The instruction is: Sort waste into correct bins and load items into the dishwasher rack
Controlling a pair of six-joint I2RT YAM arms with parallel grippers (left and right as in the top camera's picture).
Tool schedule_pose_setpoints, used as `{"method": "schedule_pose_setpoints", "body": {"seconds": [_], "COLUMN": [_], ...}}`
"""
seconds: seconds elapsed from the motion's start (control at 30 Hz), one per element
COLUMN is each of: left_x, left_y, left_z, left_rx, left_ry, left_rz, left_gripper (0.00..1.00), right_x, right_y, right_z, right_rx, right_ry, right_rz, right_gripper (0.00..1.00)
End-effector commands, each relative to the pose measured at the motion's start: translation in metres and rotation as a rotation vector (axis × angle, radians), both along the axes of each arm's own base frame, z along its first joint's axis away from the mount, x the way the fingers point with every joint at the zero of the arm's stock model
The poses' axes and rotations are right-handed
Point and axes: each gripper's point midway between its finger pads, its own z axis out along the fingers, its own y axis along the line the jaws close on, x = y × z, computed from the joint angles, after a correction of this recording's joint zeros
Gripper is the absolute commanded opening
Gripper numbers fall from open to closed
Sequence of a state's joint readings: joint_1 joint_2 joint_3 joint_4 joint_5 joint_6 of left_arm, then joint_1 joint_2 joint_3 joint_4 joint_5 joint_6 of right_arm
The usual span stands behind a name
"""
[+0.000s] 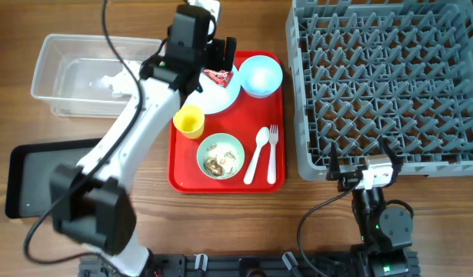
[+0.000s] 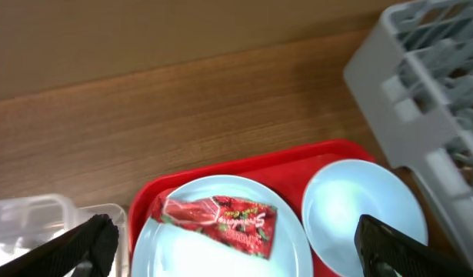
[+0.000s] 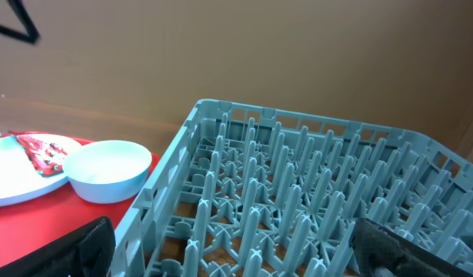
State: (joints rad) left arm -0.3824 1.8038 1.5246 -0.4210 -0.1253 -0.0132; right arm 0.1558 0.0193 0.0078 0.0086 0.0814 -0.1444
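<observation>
The large square grey plastic dishwasher rack [image 1: 386, 85], all upright pegs over a grid floor, fills the right side of the wooden table [image 1: 144, 231] with nothing in it. The white left arm [image 1: 136, 123] rises from the near edge and stretches diagonally away, past a corner of the flat black rectangular tray [image 1: 28, 181], to the far end of the red serving tray [image 1: 227, 183]. The left gripper [image 2: 236, 254] hangs there above the plate, fingers spread wide and holding nothing. The clear rectangular plastic tub [image 1: 59, 58] sits at the far left, beyond the black tray. The right arm [image 1: 382, 223] is folded low at the near edge. The right gripper [image 3: 236, 254] sits just beside the rack's near left corner, looking across the pegs, its fingers fully apart and empty. On the red tray, the pale blue round plate [image 1: 221, 96] lies at the far end under the left gripper, with the pale blue bowl [image 1: 261, 75] just beside it. The pale green bowl [image 1: 234, 145] sits nearer, and the small yellow cup [image 1: 188, 121] stands between it and the plate. The white plastic spoon [image 1: 257, 154] and white plastic fork [image 1: 272, 154] lie side by side to the right of the green bowl. The small red crinkled snack wrapper [image 2: 218, 221] rests flat on the plate, between the open fingers but ungripped. A crumpled white napkin [image 1: 109, 79] lies in the tub, and beige-white crumbly food scraps [image 1: 217, 161] sit in the green bowl.
</observation>
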Motion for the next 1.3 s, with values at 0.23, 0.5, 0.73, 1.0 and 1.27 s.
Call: {"method": "schedule_pose_setpoints", "body": {"seconds": [0.23,0.5,0.73,1.0,1.27], "left_x": [0.036,0.039,0.040,0.036,0.030], "left_y": [-0.006,-0.001,0.005,0.008,0.010], "left_z": [-0.090,-0.138,-0.163,-0.190,-0.213], "left_rx": [0.052,0.083,0.097,0.112,0.132], "left_ry": [0.197,0.267,0.305,0.351,0.397], "left_rz": [0.060,0.070,0.080,0.080,0.079], "left_gripper": [1.00,1.00,1.00,1.00,0.68], "right_x": [-0.001,-0.001,-0.001,-0.001,-0.001], "right_y": [0.004,0.004,0.004,0.004,0.004], "right_z": [0.002,0.002,0.002,0.002,0.002], "right_rx": [-0.009,-0.009,-0.009,-0.010,-0.010], "right_ry": [-0.013,-0.013,-0.013,-0.013,-0.013], "right_rz": [0.020,0.020,0.020,0.020,0.020], "right_gripper": [1.00,1.00,1.00,1.00,1.00]}}
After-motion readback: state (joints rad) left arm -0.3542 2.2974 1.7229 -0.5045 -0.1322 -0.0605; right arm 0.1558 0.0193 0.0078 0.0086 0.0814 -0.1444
